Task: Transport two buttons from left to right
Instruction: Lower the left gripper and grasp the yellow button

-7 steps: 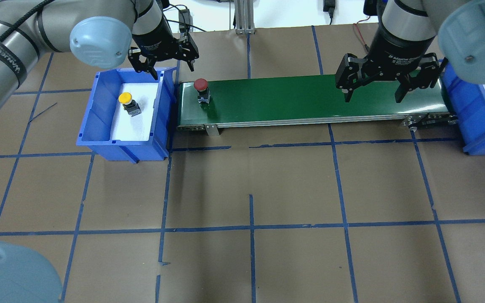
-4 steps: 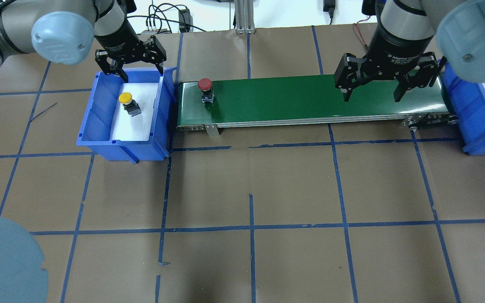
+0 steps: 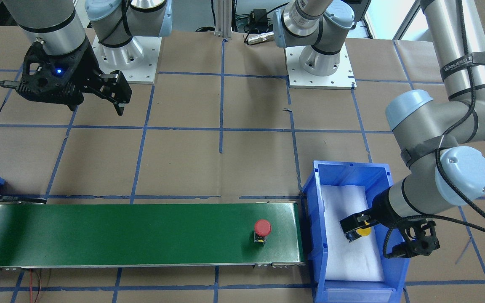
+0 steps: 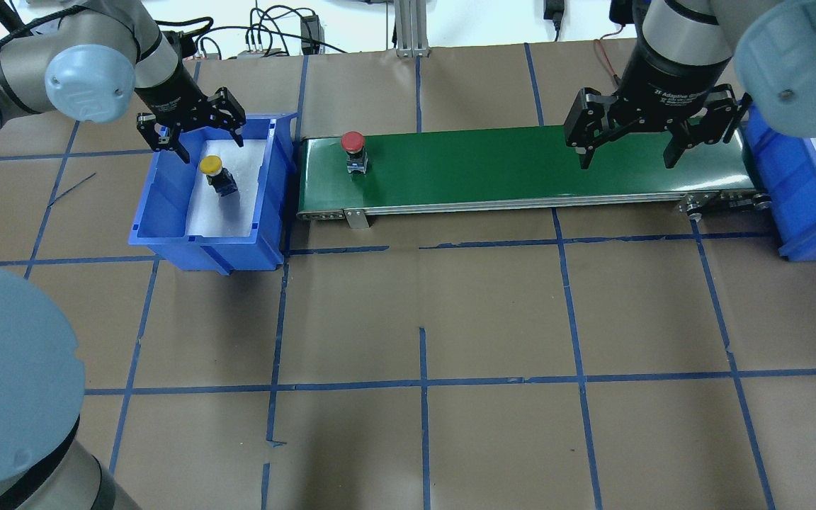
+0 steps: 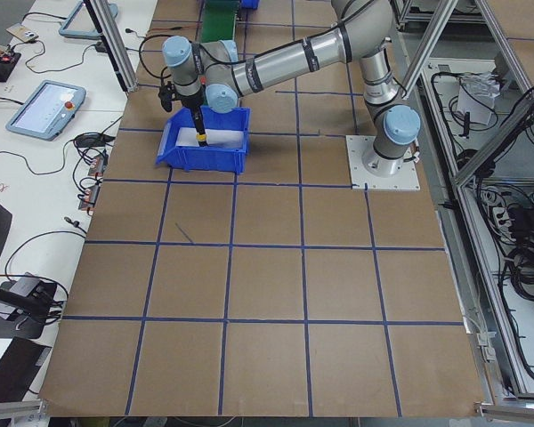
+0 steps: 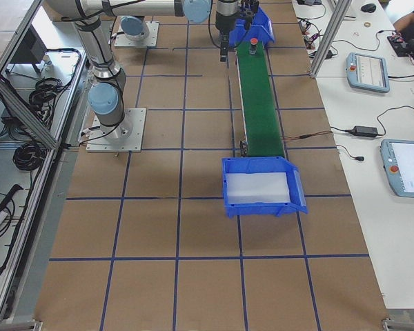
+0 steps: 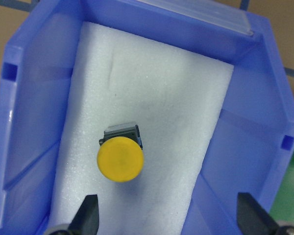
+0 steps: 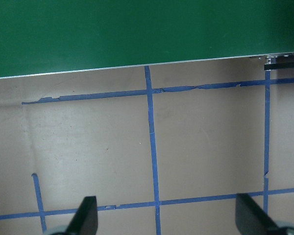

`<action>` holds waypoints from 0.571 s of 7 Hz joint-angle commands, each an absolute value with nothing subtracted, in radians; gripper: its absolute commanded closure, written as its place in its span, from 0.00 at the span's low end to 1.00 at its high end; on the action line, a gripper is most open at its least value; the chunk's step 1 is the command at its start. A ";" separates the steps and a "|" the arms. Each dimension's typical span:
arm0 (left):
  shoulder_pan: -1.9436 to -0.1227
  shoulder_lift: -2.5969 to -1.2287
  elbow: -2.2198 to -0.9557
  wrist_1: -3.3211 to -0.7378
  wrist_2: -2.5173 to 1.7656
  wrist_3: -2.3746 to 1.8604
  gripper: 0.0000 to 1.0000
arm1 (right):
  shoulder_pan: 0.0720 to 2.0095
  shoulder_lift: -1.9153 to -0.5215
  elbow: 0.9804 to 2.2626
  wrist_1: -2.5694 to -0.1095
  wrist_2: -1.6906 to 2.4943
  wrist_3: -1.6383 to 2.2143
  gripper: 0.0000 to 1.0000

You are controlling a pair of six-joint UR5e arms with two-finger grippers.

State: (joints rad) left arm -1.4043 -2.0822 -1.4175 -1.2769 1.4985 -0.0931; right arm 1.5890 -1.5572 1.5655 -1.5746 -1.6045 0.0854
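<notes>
— Over the left bin (image 4: pixel 167 212): report the left gripper (image 4: pixel 212 149).
— Spread wide, holding nothing, hanging above the foam. The yellow button (image 7: pixel 120 159) stands beneath it on the foam, cap up, long axis near vertical, slightly tilted.
— Alignment?
— Off centre. The wrist view places the cap nearer one finger than the other, not midway. A sideways correction appears necessary before descent, or one finger may strike the cap.
— And the red button (image 4: pixel 353 142)?
— Upright on the green belt (image 4: pixel 521 166), at its left end, near the bin.
— And the right gripper (image 4: pixel 627 165)?
— Likewise wide and empty, by the belt's right end, well apart from both buttons. The left arm is nearer.
</notes>
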 commanded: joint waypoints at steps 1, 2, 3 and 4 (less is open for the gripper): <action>-1.399 -2.100 -1.484 -1.212 1.515 -0.097 0.00 | 1.594 -1.569 1.563 -1.572 -1.614 0.087 0.00; -1.399 -2.102 -1.500 -1.186 1.537 -0.095 0.00 | 1.594 -1.571 1.563 -1.571 -1.617 0.089 0.00; -1.399 -2.102 -1.491 -1.186 1.537 -0.088 0.03 | 1.595 -1.572 1.565 -1.563 -1.617 0.089 0.00; -1.399 -2.105 -1.488 -1.184 1.542 -0.089 0.10 | 1.597 -1.572 1.562 -1.565 -1.617 0.087 0.00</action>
State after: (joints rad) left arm -1.3990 -2.1021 -1.4896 -1.1903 1.5352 -0.0904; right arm 1.5951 -1.5711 1.5634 -1.5662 -1.6161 0.0884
